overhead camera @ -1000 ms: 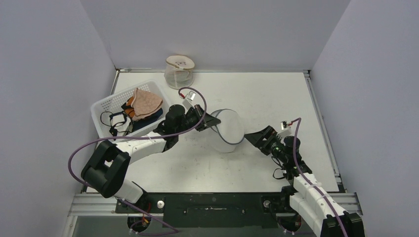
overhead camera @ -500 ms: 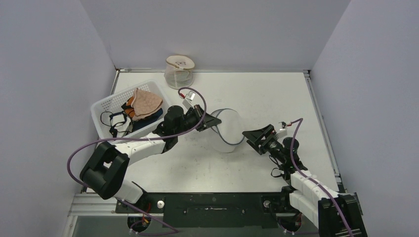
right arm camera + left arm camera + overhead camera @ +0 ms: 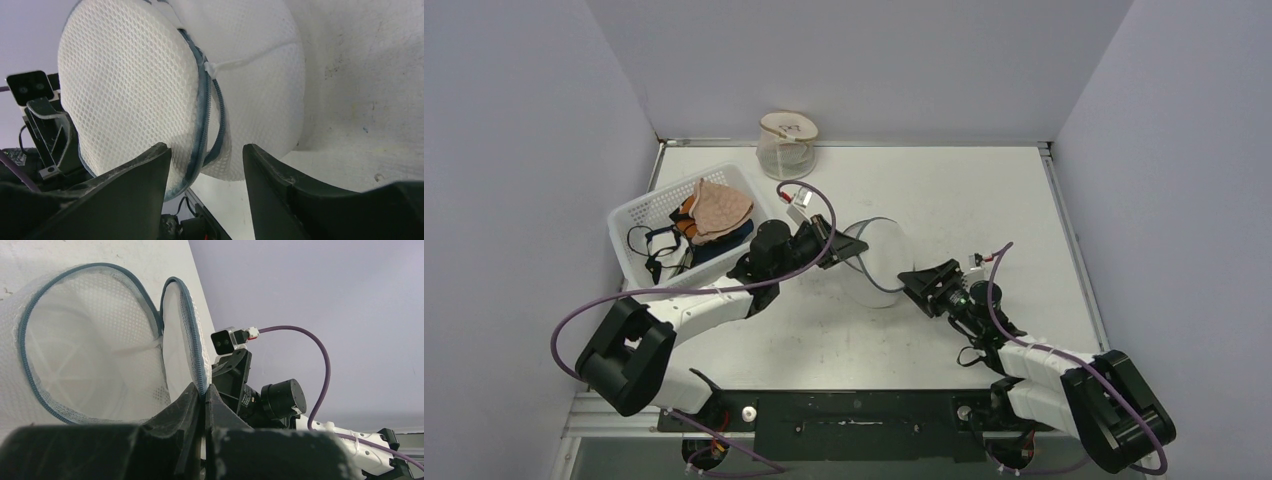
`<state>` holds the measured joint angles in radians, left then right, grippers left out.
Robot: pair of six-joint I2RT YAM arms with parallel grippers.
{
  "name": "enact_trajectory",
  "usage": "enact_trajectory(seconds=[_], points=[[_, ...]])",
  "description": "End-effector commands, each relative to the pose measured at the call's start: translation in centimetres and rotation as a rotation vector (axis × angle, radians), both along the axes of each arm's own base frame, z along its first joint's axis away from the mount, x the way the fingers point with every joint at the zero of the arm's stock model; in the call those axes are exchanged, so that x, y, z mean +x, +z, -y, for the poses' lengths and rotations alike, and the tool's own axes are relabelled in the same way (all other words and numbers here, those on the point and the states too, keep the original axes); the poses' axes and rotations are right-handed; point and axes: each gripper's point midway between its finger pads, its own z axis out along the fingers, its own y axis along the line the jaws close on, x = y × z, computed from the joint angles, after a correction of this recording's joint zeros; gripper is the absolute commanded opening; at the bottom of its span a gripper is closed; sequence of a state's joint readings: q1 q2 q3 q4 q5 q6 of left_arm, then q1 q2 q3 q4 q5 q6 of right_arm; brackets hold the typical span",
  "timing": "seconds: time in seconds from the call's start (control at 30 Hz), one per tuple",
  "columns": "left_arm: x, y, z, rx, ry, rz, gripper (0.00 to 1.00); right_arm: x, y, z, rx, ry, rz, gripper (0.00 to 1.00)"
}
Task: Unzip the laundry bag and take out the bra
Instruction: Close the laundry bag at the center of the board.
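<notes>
Mid-desk, the mesh laundry bag hides its contents, the left hand clamped on its zip edge, the right hand, fingers apart, just right, the desk stretching beyond.

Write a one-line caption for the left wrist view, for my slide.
Left gripper pinches the blue zipper edge of the unzipped mesh laundry bag, its flap standing open above the white table.

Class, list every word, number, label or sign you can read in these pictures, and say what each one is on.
No text can be read in any view.
clear jar's lid: a small dark mark, perhaps writing, too small to read.
mesh laundry bag: no label or print shows.
</notes>
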<state>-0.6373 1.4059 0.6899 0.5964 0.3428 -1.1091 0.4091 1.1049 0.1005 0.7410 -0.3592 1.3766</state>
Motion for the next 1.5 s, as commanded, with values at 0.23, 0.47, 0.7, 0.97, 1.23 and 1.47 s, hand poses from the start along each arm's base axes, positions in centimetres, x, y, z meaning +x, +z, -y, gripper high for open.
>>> enact_trajectory(seconds=[0.23,0.47,0.7,0.97,1.23,1.47], points=[[0.0,2.6,-0.3,-0.05,0.022,0.095,0.0,3.4,3.0,-0.1,0.031,-0.102,0.128,0.49],[0.0,2.6,-0.6,-0.03,0.028,0.097,0.0,3.4,3.7,-0.9,-0.004,-0.052,0.178,0.22],[0.1,2.3,-1.1,0.008,0.037,0.092,0.01,2.6,4.1,-0.9,-0.125,0.062,0.234,0.05],[0.0,1.1,-3.3,0.14,0.069,0.081,0.79,0.9,1.7,1.3,-0.328,0.204,0.213,0.05],[1.5,-1.1,-6.6,0.304,0.178,0.12,0.96,-0.3,1.0,3.2,-0.397,0.256,0.229,0.05],[3.5,-0.8,-4.6,0.397,0.094,0.223,0.86,-0.8,1.2,3.0,-0.4,0.28,0.255,0.05]])
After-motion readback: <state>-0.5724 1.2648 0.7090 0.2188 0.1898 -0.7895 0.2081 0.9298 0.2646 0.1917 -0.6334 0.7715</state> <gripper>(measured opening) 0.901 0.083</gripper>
